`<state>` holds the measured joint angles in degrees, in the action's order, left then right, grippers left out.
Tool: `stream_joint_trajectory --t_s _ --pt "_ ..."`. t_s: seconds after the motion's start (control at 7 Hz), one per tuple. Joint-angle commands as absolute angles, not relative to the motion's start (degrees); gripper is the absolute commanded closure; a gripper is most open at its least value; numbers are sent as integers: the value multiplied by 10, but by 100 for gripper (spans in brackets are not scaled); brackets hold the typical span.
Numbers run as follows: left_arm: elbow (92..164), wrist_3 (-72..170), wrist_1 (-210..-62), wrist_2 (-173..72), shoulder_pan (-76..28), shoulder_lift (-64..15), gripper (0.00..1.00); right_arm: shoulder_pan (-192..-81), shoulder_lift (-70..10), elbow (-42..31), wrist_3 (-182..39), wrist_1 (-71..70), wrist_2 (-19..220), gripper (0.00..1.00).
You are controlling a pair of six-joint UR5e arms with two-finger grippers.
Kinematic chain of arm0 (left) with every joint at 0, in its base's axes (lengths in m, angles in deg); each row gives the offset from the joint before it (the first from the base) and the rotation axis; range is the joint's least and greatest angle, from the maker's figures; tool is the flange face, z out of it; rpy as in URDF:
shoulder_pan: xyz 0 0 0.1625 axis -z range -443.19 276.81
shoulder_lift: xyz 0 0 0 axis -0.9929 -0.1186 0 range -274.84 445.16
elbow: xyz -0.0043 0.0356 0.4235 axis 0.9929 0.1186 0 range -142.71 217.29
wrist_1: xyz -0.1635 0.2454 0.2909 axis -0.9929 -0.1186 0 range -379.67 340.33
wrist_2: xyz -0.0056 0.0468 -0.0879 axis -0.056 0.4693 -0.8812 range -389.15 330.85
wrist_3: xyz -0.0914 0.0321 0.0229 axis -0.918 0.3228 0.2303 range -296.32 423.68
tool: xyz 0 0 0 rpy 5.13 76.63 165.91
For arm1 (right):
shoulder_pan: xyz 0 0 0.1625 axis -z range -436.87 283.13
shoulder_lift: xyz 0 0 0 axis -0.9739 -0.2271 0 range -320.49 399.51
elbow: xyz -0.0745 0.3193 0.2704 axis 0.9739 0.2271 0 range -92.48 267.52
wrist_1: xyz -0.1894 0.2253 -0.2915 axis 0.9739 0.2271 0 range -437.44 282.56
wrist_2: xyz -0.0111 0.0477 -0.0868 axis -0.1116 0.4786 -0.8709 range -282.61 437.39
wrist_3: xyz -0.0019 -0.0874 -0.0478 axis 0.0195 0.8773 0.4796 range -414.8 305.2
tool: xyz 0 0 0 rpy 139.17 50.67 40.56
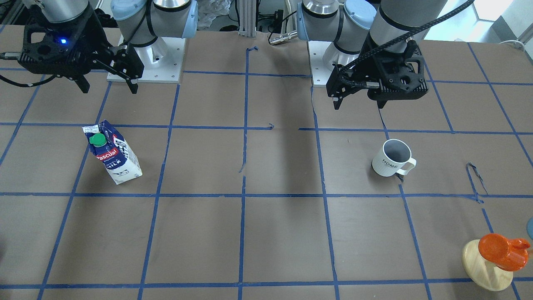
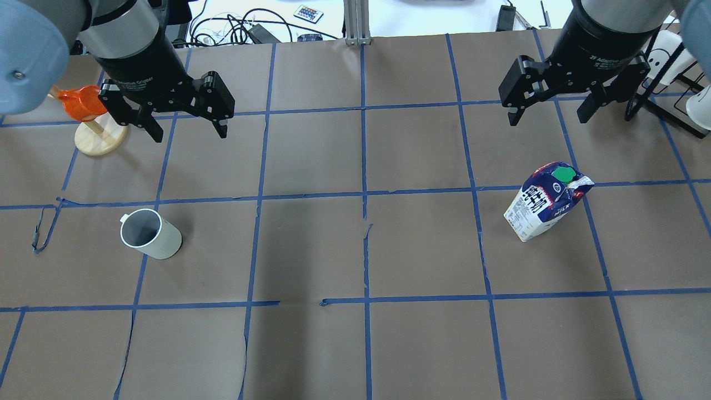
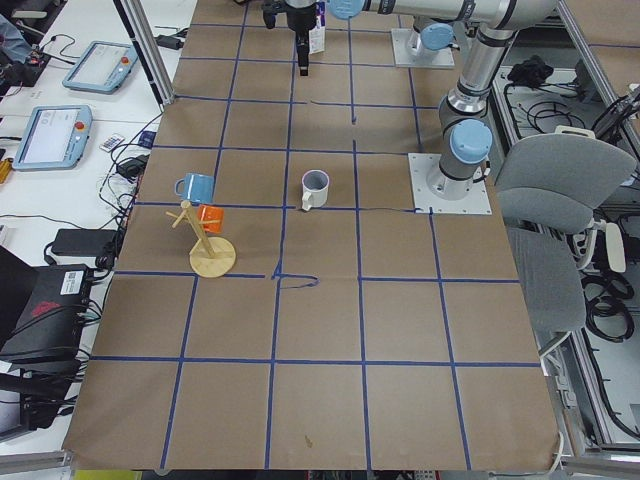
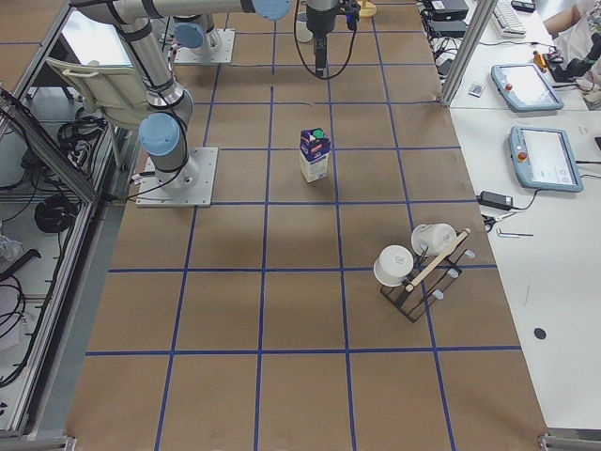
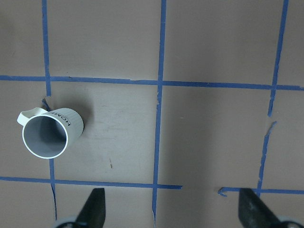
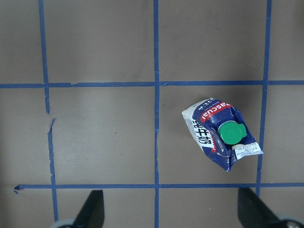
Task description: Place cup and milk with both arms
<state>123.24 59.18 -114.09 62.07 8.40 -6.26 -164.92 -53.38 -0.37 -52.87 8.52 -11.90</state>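
The cup (image 1: 391, 158) is a white mug with a grey inside. It stands upright on the brown table and also shows in the overhead view (image 2: 151, 234) and the left wrist view (image 5: 50, 134). My left gripper (image 2: 190, 135) is open and empty, raised above the table, away from the cup on the far side; it also shows in the front view (image 1: 358, 104). The milk (image 2: 547, 201) is a blue and white carton with a green cap, standing upright; it also shows in the front view (image 1: 114, 154) and the right wrist view (image 6: 221, 133). My right gripper (image 2: 547, 118) is open and empty, raised and apart from the carton.
A wooden mug tree (image 2: 91, 119) with an orange mug stands at the table's far left, well away from my left gripper. A black rack with white cups (image 4: 418, 268) stands at the far right. Blue tape lines grid the brown table (image 2: 366, 250).
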Motion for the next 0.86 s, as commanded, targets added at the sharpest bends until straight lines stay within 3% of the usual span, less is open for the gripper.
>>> stream_joint_trajectory --t_s 0.0,0.71 --pt "1232 592 -1139 619 83 -62 0 -1650 -533 -6 -529 87 -119 0" --pt "1232 591 -1138 622 82 -59 0 -1648 -550 -6 -529 89 -119 0"
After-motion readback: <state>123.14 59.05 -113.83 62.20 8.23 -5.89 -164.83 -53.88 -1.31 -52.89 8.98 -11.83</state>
